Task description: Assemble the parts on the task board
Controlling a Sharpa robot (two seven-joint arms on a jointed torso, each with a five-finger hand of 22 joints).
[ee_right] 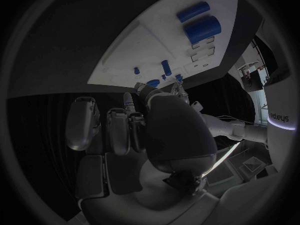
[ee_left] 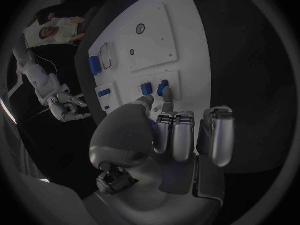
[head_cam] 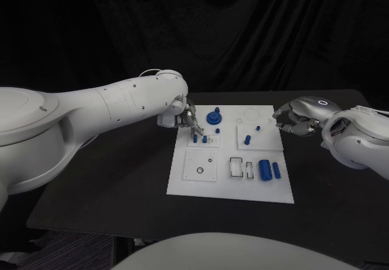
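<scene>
The white task board (head_cam: 231, 185) lies mid-table. My left hand (head_cam: 181, 117) hovers over its far left corner. Thumb and a finger come down on a tall blue peg (head_cam: 195, 135) standing in a small plate, but are still apart. A shorter peg (head_cam: 205, 138) stands beside it. The left wrist view has the hand (ee_left: 172, 135) with its fingertips (ee_left: 167, 99) at both pegs (ee_left: 164, 88). A blue round part (head_cam: 214, 117) stands just behind. My right hand (head_cam: 293, 121) is curled, holding nothing, at the board's far right edge.
Two blue cylinders (head_cam: 265, 169) lie side by side on the board's right half, next to white slotted blocks (head_cam: 236, 167). Small pegs (head_cam: 247, 139) stand in the middle right plate. Black table (head_cam: 105, 185) surrounds the board.
</scene>
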